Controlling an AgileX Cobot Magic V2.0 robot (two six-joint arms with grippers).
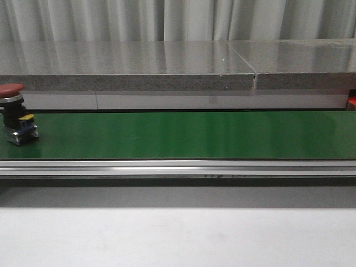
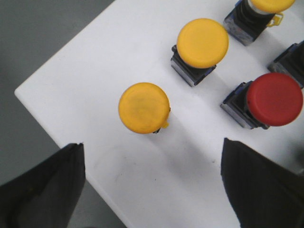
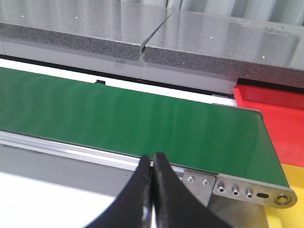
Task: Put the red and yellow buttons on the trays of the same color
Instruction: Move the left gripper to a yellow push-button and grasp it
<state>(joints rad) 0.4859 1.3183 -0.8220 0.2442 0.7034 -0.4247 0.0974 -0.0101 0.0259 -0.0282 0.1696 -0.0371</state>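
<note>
In the front view a red button (image 1: 14, 111) rides at the far left of the green conveyor belt (image 1: 183, 134). The left wrist view looks down on a white surface (image 2: 142, 180) holding yellow buttons (image 2: 144, 108) (image 2: 202, 43) and a red button (image 2: 274, 99). My left gripper (image 2: 152, 183) is open above that surface, nothing between its fingers (image 2: 42, 190); the nearest yellow button lies just beyond them. My right gripper (image 3: 153, 159) is shut and empty, in front of the belt's near rail. A red tray (image 3: 270, 118) and a yellow tray (image 3: 289, 216) sit at the belt's right end.
A grey stone-like ledge (image 1: 167, 67) runs behind the belt. More buttons sit at the edge of the left wrist view, one yellow (image 2: 266, 9) and one dark body (image 2: 289, 57). The white surface's corner (image 2: 19, 90) drops off to grey floor.
</note>
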